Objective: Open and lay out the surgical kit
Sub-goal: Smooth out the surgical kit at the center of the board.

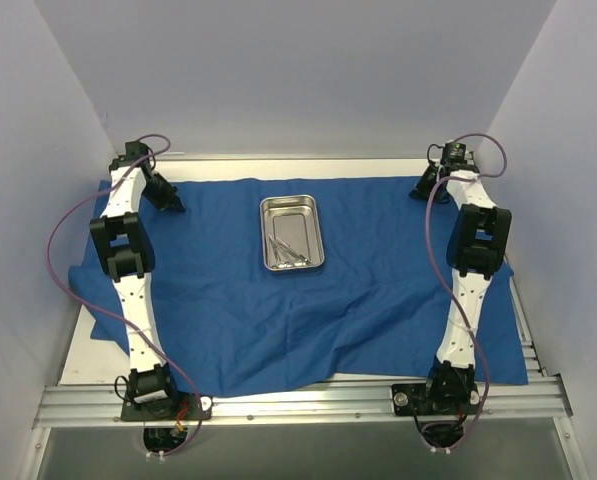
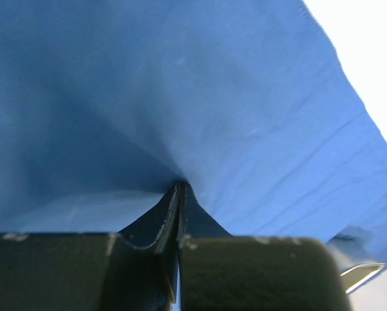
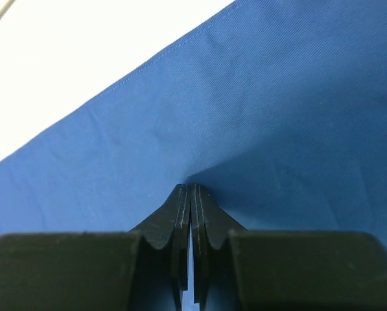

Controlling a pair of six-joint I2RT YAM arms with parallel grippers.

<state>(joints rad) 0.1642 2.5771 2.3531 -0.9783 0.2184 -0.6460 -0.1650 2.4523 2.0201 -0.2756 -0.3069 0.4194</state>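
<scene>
The surgical kit's royal-blue cloth wrap lies spread across the table. A shiny steel tray stands on it at mid-back, with thin silver instruments inside. My left gripper is at the cloth's far left corner. In the left wrist view, the left gripper is shut on a pinch of cloth, with creases running out from the tips. My right gripper is at the far right corner. In the right wrist view, the right gripper is likewise shut on the cloth.
White walls close in the table on the left, right and back. The cloth's near left part is rumpled and reaches past the white tabletop. An aluminium rail with both arm bases runs along the near edge.
</scene>
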